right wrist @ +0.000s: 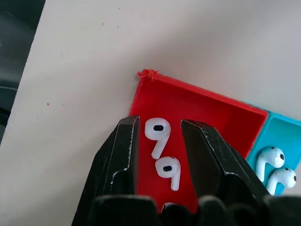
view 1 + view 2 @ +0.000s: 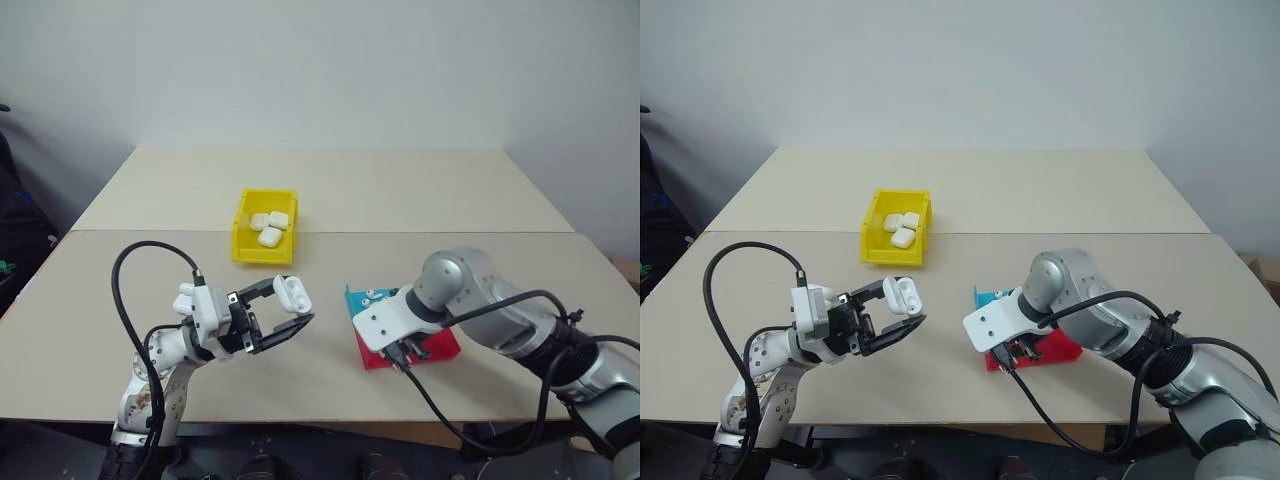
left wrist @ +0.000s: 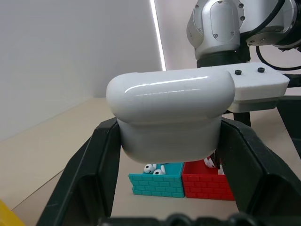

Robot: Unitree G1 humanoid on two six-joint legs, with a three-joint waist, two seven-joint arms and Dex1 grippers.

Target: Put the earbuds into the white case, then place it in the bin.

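- Left claw (image 2: 283,315) clamped on the white case (image 2: 291,291), lid open, held above the counter (image 2: 330,380) between the bin (image 2: 262,228) and the tray (image 3: 181,181).
- Right claw (image 1: 160,136) pointed down into the tray's red half, fingers partly apart, straddling one of the earbuds (image 1: 157,136); nothing gripped yet, by the look of it.
- Best done by centring on that single earbud, closing gently across its stem, lifting straight up clear of the neighbour lying close by.
- Case to be kept steady with its opening up for the drop-in.
- Right wrist view: earbuds in red and teal halves, the red half's hidden under the arm from the head views.
- Head views: three more white cases in the yellow bin.
- Left wrist view: the case's lid close up, tray beyond.
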